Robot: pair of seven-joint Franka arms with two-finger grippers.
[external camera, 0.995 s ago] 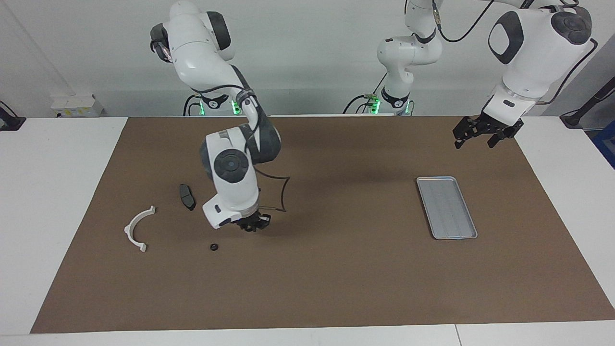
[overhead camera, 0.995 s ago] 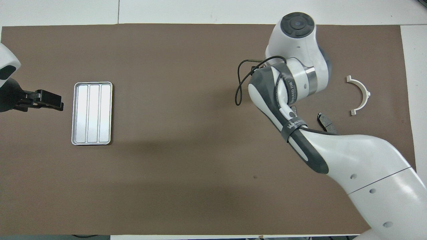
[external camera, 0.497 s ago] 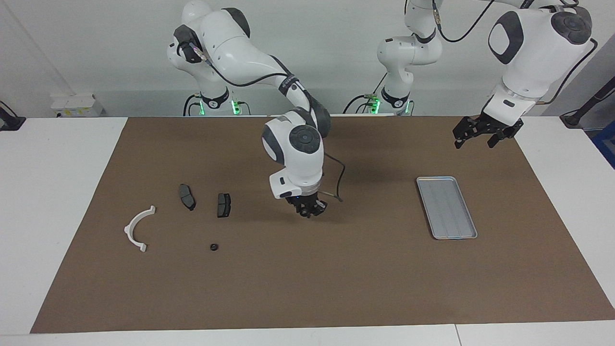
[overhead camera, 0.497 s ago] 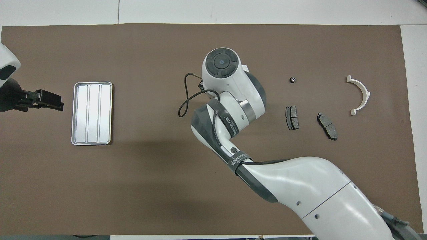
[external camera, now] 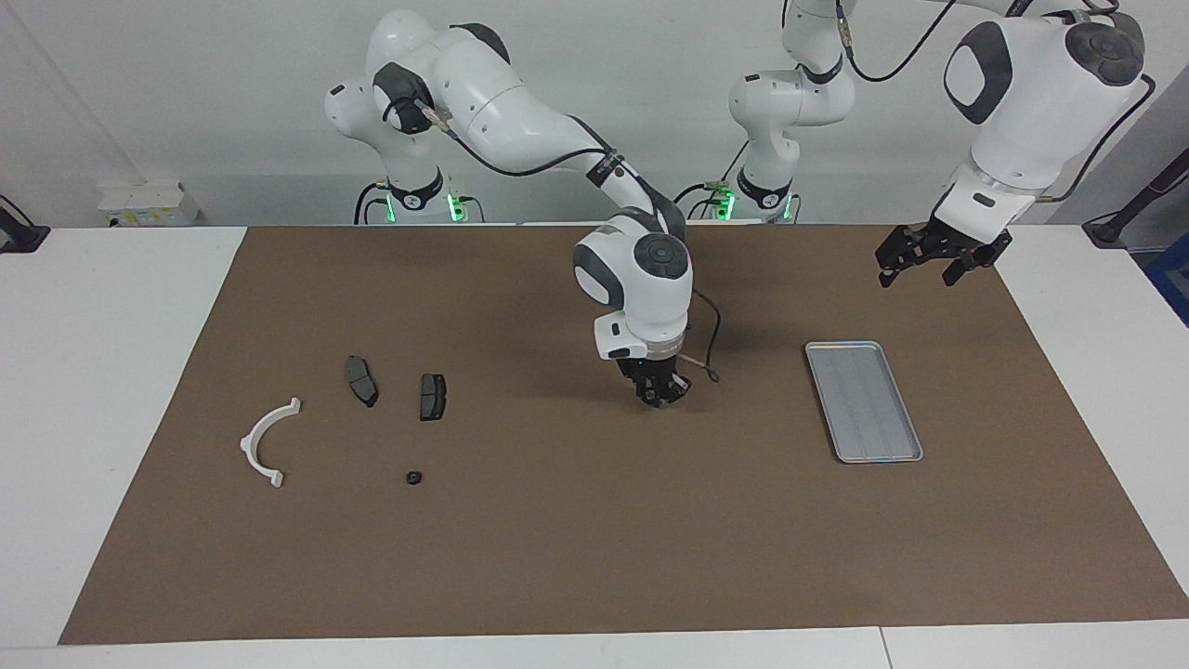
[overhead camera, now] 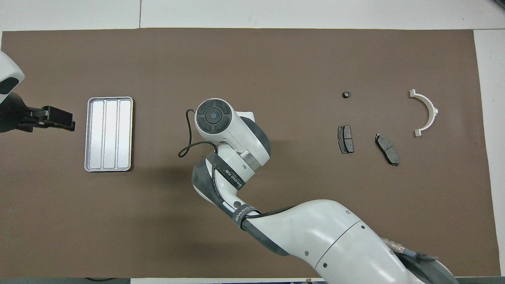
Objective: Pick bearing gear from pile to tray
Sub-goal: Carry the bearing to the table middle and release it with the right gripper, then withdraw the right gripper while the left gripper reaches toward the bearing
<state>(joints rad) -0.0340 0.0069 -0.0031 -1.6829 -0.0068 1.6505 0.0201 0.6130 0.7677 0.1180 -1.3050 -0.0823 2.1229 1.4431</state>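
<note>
While the tray [external camera: 864,400] lies toward the left arm's end of the table, nothing shows in it. The right tool [external camera: 661,394], jaws nearly closed on something too small to make out, has moved from over the pile [external camera: 362,418] to the mat's middle, partway to the tray. The left tool [external camera: 938,255] waits spread open, hanging near the tray.

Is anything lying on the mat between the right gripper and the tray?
No. In the facing view the brown mat is bare between the right gripper and the tray; the overhead view agrees.
</note>
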